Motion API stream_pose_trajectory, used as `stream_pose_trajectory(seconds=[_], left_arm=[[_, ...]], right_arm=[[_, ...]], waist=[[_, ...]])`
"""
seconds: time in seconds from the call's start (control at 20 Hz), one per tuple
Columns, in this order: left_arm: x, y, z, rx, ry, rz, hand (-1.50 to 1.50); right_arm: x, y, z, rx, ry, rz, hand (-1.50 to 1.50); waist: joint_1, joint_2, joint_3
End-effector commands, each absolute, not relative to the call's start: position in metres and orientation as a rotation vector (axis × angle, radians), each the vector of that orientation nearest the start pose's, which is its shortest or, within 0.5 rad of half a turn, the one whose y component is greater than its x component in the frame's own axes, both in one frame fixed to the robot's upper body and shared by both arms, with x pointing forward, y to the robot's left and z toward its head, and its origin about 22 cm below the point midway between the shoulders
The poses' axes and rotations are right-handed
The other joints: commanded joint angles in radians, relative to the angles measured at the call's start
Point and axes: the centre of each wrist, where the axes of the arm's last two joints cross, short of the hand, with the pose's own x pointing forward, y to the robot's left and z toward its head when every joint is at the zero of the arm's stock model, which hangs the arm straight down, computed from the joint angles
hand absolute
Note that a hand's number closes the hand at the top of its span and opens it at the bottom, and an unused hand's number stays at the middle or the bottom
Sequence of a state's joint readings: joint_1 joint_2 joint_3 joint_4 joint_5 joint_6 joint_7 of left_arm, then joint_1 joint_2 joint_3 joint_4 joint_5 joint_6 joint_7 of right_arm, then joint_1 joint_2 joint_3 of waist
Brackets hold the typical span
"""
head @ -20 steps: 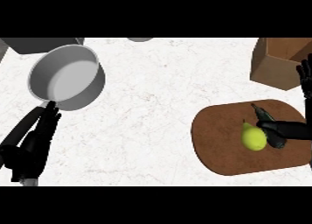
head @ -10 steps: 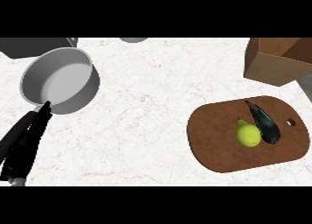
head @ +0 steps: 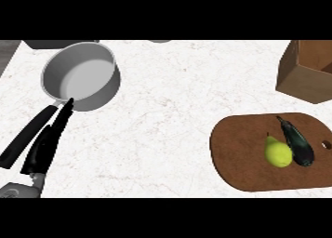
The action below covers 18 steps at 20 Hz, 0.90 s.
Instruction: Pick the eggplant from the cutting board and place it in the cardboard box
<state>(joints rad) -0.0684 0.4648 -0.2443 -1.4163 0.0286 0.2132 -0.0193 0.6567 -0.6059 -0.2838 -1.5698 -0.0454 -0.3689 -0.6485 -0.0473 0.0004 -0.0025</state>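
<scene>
A dark, glossy eggplant (head: 296,141) lies lengthwise on the brown cutting board (head: 244,162) at the lower right. A yellow-green pear (head: 278,152) touches its left side. The open cardboard box (head: 307,74) stands at the upper right, just beyond the board. My left hand (head: 47,145) lies at the lower left with straight fingers pointing up along the pan's handle, holding nothing. No part of my right hand shows in the head view.
A grey saucepan (head: 83,75) sits at the upper left, its black handle (head: 25,139) running down beside my left hand. White marble counter (head: 168,107) lies between the pan and the board. The counter's left edge shows at the far left.
My right hand, which was over the eggplant on the board a second ago, has left the view to the right. The eggplant and pear stay on the board.
</scene>
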Motion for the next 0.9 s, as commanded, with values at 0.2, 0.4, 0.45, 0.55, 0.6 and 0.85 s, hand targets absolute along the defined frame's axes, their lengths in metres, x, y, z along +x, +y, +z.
stream_pose_trajectory(seconds=[0.2, 0.4, 0.45, 0.55, 0.6, 0.85], left_arm=[[0.263, 0.279, 0.007, 0.343, -1.481, -0.419, 0.0], [0.284, 0.265, 0.005, 0.313, -1.487, -0.417, 0.0], [0.274, 0.283, -0.002, 0.327, -1.472, -0.415, 0.0], [0.275, 0.289, -0.01, 0.327, -1.477, -0.409, 0.0], [0.276, 0.28, 0.004, 0.312, -1.482, -0.424, 0.0], [0.266, 0.284, 0.001, 0.317, -1.463, -0.415, 0.0]], right_arm=[[0.052, -0.407, 0.085, -1.074, -1.335, 0.483, -1.5], [0.077, -0.395, 0.097, -1.106, -1.224, 0.509, -1.5], [0.069, -0.376, 0.096, -1.114, -1.21, 0.499, -1.5], [0.074, -0.379, 0.107, -1.111, -1.135, 0.511, -1.5], [0.087, -0.381, 0.102, -1.149, -1.089, 0.535, -1.5], [0.105, -0.373, 0.103, -1.093, -1.031, 0.548, -1.5]], waist=[[0.041, 0.004, -0.002], [0.047, 0.006, 0.0], [0.047, 0.004, 0.0], [0.042, 0.004, 0.0], [0.057, 0.004, 0.001], [0.05, -0.001, 0.002]])
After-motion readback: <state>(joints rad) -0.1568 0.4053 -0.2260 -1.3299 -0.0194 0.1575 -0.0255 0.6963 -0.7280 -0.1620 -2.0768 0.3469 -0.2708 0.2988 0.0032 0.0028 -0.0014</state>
